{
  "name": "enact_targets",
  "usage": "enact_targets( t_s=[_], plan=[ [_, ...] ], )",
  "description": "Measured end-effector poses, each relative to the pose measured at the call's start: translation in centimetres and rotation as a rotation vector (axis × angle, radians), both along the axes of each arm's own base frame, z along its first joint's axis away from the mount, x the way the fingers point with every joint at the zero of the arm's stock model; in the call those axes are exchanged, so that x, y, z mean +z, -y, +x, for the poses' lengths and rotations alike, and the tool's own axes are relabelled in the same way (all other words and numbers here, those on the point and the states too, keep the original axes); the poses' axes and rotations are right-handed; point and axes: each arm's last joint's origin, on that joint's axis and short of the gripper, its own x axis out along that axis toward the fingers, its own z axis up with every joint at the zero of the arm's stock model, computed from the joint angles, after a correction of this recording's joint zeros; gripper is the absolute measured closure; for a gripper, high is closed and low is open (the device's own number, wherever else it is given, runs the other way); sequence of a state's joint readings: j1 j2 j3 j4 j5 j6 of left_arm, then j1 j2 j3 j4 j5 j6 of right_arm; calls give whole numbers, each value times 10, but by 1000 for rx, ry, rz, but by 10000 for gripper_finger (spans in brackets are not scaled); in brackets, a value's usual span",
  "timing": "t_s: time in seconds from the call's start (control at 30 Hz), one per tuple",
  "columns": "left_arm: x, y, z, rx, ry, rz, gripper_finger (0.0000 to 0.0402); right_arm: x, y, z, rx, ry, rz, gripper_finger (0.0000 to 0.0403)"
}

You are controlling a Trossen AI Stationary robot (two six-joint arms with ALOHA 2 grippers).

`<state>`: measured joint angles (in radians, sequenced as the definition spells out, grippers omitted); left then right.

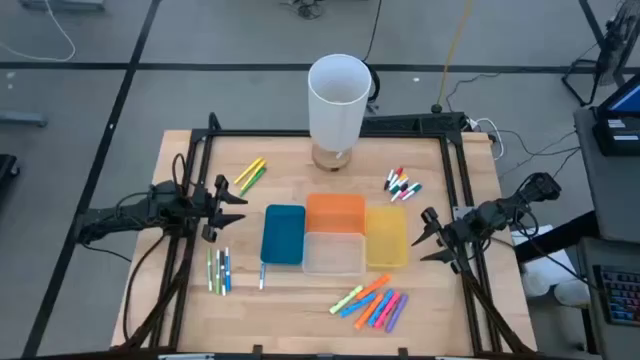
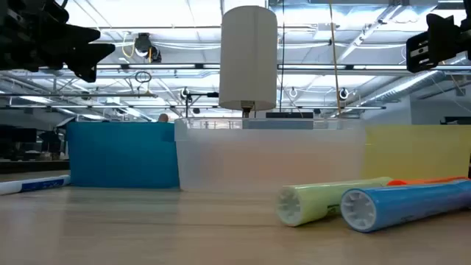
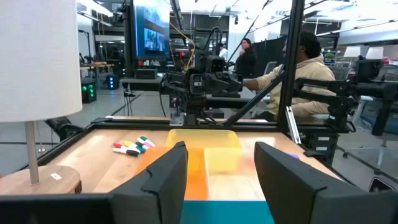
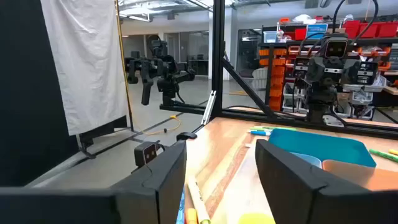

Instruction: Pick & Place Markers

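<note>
Several groups of markers lie flat on the wooden table. Yellow and green ones (image 1: 250, 174) are at the far left. White ones with coloured caps (image 1: 403, 185) (image 3: 132, 147) are at the far right. Green and blue ones (image 1: 219, 270) sit near left, and a mixed cluster (image 1: 372, 303) (image 2: 324, 201) is near the front edge. My left gripper (image 1: 232, 200) (image 3: 217, 168) hovers open above the table, left of the blue bin. My right gripper (image 1: 428, 238) (image 4: 217, 174) hovers open just right of the yellow bin. Neither holds anything.
Blue bin (image 1: 284, 235), orange bin (image 1: 335, 212), yellow bin (image 1: 386, 236) and clear bin (image 1: 334, 253) stand together mid-table. A white lamp (image 1: 338, 105) stands at the far edge on a wooden base. A black frame (image 1: 455, 190) runs along the table's sides. A person (image 3: 305, 68) sits beyond the right side.
</note>
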<state>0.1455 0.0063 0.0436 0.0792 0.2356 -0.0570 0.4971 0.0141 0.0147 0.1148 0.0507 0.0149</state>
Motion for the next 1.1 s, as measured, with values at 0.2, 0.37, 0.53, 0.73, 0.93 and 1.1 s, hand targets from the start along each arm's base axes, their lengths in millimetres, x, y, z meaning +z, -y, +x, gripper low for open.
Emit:
enact_targets(
  t_s=[0.2,0.37,0.53,0.73,0.93,1.1],
  plan=[
    [0,0,0,0,0,0,226,0,0,0,0,0,0,222],
    [0,0,0,0,0,0,233,0,0,0,0,0,0,222],
    [0,0,0,0,0,0,230,0,0,0,0,0,0,222],
    [0,0,0,0,0,0,217,0,0,0,0,0,0,222],
    [0,0,0,0,0,0,203,0,0,0,0,0,0,222],
    [0,0,0,0,0,0,198,0,0,0,0,0,0,222]
  ],
)
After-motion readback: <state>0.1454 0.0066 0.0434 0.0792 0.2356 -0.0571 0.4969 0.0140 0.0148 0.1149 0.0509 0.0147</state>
